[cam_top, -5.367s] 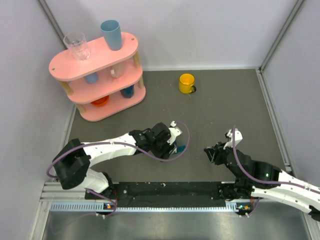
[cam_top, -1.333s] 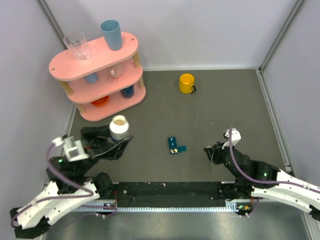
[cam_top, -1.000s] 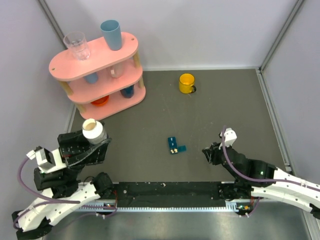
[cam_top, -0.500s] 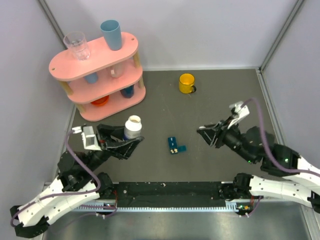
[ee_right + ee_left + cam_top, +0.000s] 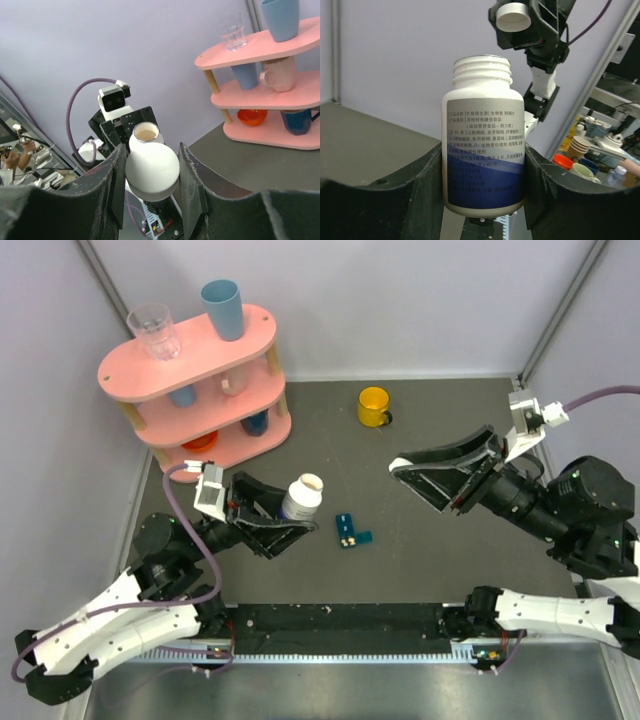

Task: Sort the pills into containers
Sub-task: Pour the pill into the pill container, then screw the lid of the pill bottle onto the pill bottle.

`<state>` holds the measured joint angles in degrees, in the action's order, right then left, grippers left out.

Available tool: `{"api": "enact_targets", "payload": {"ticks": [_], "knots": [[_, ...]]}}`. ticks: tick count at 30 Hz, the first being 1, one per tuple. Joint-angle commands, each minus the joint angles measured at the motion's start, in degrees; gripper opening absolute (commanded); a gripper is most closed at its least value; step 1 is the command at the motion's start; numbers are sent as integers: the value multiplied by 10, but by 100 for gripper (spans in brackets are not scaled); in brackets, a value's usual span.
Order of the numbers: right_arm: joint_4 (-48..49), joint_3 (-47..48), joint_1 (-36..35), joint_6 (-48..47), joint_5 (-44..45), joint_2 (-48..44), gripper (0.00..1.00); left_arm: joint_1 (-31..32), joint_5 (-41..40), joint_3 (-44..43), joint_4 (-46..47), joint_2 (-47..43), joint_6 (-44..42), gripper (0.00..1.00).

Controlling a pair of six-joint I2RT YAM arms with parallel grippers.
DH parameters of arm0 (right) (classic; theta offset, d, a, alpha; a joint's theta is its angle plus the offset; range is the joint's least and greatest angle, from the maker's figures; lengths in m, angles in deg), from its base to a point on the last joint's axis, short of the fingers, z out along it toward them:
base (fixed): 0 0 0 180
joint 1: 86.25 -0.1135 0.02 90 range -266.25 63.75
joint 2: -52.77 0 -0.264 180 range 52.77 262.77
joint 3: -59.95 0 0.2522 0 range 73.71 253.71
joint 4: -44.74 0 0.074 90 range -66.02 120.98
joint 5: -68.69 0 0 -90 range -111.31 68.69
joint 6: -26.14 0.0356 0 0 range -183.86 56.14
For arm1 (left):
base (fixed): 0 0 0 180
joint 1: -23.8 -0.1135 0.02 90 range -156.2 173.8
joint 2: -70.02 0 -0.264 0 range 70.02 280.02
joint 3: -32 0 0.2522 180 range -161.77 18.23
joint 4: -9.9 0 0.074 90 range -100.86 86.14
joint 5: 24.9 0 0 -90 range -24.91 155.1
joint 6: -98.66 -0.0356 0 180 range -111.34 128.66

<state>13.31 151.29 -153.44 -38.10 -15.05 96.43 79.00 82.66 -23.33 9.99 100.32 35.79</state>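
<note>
Pill box (image 5: pixel 347 529) on table (image 5: pixel 450 430) — contents unclear

Worktop (image 5: pixel 450 430): dark grey, plain.
Pill box (image 5: pixel 347 529): dark teal.
Bottle (image 5: pixel 482 150): white; label carries grey print above a dark-blue band that fades paler upward.
Cap (image 5: pixel 152 174): plain white.
Left tool (image 5: pixel 290 522) and right tool (image 5: pixel 150 162): black.
Arm links (image 5: pixel 130 600): white, with purple cables (image 5: pixel 195 540).
Mug (image 5: pixel 373 406), far side: yellow.
Shelf (image 5: pixel 190 360), far left: pink, three tiers. Blue cup (image 5: pixel 222 308) and clear glass (image 5: pixel 153 330) on top; orange bowl (image 5: pixel 200 441) at the bottom.
</note>
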Motion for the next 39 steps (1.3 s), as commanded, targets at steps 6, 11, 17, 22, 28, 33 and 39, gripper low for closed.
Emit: {"api": "enact_targets", "payload": {"ticks": [6, 11, 17, 22, 28, 33, 39], "knots": [[40, 19, 5, 20, -17, 42, 0, 0, 92, -62, 108, 69, 69, 0], [57, 3, 5, 20, -11, 39, 0, 0, 106, -64, 130, 86, 89, 0], [76, -1, 5, 20, -17, 49, 0, 0, 116, -56, 149, 106, 100, 0], [93, -5, 4, 25, -20, 58, 0, 0, 121, -59, 163, 120, 108, 0], [108, -14, 5, 32, -27, 64, 0, 0, 119, -56, 186, 135, 116, 0], [113, -16, 4, 36, -35, 72, 0, 0, 122, -60, 208, 149, 123, 0], [121, -25, 5, 39, -39, 75, 0, 0, 130, -62, 225, 163, 135, 0]]}}
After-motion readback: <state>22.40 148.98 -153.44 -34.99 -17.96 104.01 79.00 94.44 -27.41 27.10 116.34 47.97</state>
